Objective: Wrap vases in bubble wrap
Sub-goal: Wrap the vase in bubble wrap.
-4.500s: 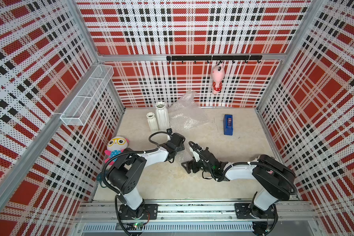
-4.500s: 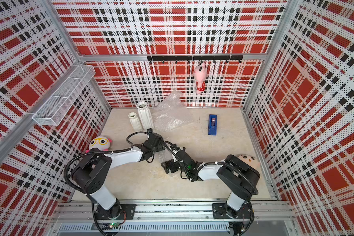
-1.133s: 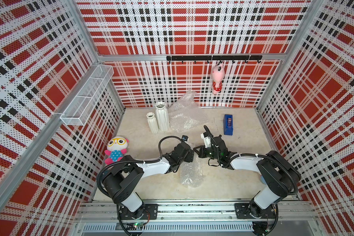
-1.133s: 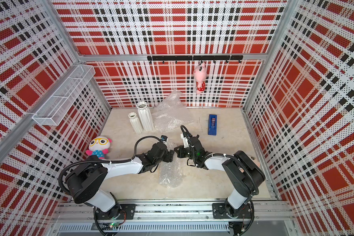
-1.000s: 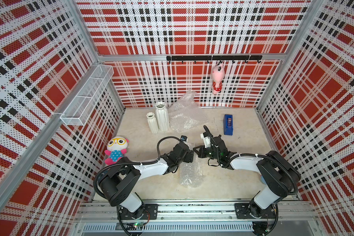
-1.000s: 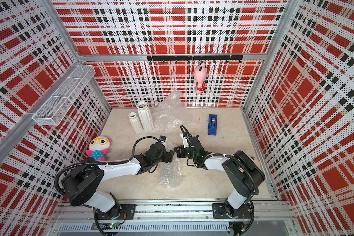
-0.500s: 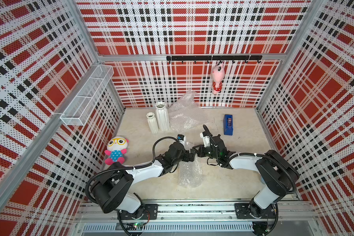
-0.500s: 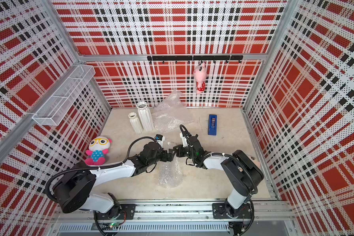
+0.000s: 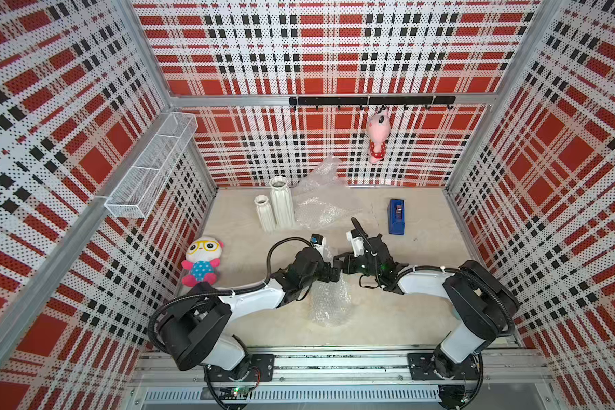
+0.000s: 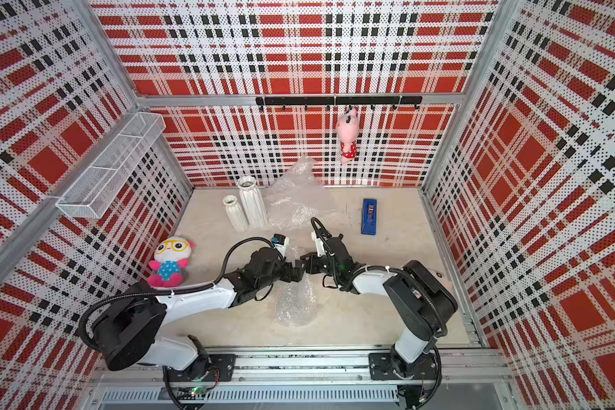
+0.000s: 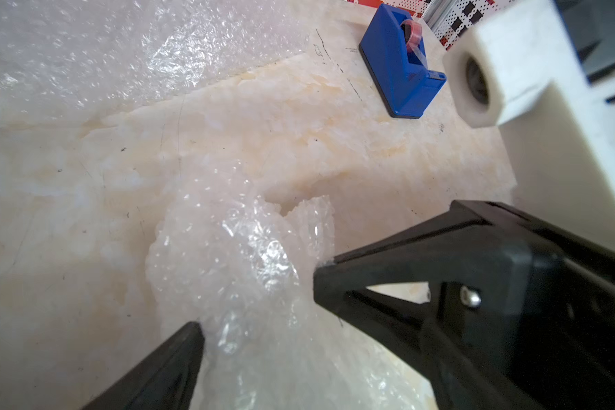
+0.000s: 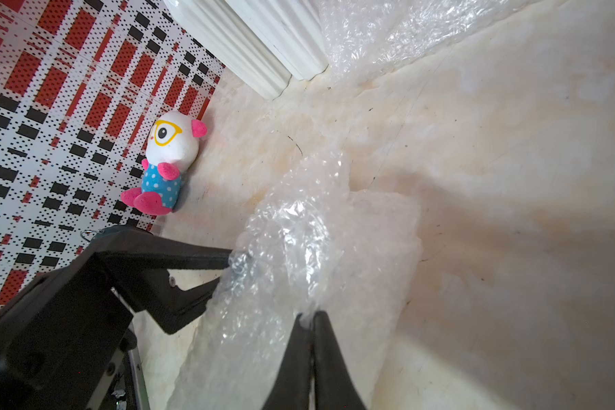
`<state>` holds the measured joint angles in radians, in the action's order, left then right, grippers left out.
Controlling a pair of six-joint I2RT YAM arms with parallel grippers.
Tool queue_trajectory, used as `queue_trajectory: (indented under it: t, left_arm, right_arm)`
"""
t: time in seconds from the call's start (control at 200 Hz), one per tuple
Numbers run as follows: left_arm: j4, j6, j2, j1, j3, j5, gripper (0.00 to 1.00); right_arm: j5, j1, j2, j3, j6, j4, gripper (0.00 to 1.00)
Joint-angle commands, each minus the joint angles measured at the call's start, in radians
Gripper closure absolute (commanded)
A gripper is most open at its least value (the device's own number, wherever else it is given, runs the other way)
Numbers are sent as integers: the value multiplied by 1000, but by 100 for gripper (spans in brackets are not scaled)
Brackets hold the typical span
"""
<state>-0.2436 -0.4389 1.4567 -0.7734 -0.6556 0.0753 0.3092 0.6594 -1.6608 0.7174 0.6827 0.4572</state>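
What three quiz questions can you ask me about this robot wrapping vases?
1. True or false: the left pincer is squeezed tight shut.
2. The right pincer is: A) wide open, B) pinching the bubble wrap, C) holding nothing.
3. How many white ribbed vases stand unwrapped?
Key: 1 false; 2 B; 3 two.

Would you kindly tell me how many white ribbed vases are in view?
2. The shorter vase and the taller vase stand upright, side by side, at the back, beside the loose bubble wrap. The wrapped bundle in the middle may hide another vase.
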Motion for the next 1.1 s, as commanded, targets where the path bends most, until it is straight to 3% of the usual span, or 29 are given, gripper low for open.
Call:
queue_trajectory:
  t: [0.0,0.301,0.481,0.977,1.092]
  left_arm:
    - [35,22,-41,-3,33,19,5]
    - [-35,-11,-77,22,85,-48,12]
    - [-9,-7,-73,-3,78,-55,0]
    - [47,-21,31,-7,14,-5,0]
    - [50,-24,32,-7,16,11,9]
  right_arm:
    - [-12,7,3,24,13,35,93]
    - [-16,8,-5,31,20,38,93]
    - [-7,7,-11,39,31,52,93]
    - [-5,26,-23,50,40,61,93]
    - [-12,25,-24,46,41,61,93]
